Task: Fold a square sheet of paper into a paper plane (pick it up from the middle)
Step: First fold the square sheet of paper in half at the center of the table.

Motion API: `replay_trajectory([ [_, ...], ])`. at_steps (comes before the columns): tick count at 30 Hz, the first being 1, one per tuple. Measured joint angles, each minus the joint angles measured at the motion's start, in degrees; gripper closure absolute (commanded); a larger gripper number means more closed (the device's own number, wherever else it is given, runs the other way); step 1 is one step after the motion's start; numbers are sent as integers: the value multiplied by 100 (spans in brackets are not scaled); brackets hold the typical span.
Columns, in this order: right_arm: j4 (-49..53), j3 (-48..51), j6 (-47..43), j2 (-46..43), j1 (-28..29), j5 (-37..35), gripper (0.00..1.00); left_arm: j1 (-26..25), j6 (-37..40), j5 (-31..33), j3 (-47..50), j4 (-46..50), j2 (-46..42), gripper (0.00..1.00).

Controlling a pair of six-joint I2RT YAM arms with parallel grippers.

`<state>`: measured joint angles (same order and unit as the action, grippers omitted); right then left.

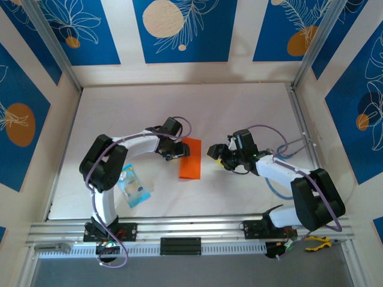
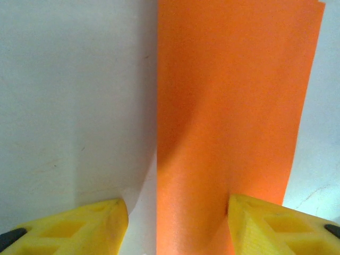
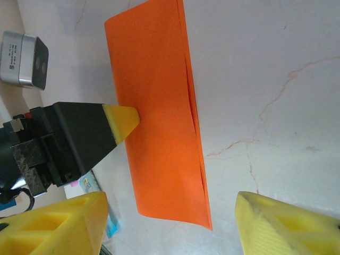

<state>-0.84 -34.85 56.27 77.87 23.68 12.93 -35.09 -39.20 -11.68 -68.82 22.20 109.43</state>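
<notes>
The square sheet of paper [image 1: 190, 158], bright orange, lies on the white table folded in half into a long rectangle, its doubled edges showing along one long side [image 3: 194, 122]. My left gripper [image 1: 175, 152] is at the sheet's left edge and open. In the left wrist view one yellow finger [image 2: 265, 223] rests on the paper [image 2: 228, 106] and the other is on bare table. My right gripper [image 1: 216, 154] hovers just right of the sheet, open, with no paper between its spread fingers. The left gripper's fingertip [image 3: 121, 121] touches the sheet's edge.
A small blue and clear plastic packet [image 1: 133, 186] lies on the table left of the sheet, beside the left arm. Patterned blue and white walls with metal posts enclose the table [image 1: 239, 107], whose far half is bare.
</notes>
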Motion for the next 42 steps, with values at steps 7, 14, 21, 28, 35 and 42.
replay_trajectory([
  [7, 0, 0, 0, 0, 0, 0, 36, -46, 59, 96, -155, 214, 74, 43],
  [14, -2, 17, 0, 0, 0, 0, 36, -87, 59, 177, -256, 319, 131, 42],
  [21, 0, 17, 0, 0, 0, 0, 36, -111, 66, 225, -295, 365, 144, 41],
  [28, 0, 17, 0, 4, 0, 0, 36, -133, 76, 278, -337, 407, 177, 41],
  [35, -2, 31, 0, 87, 0, 0, 39, -133, 76, 278, -345, 411, 184, 41],
  [42, -4, 48, 0, 118, 0, 0, 41, -133, 79, 280, -378, 452, 208, 41],
])
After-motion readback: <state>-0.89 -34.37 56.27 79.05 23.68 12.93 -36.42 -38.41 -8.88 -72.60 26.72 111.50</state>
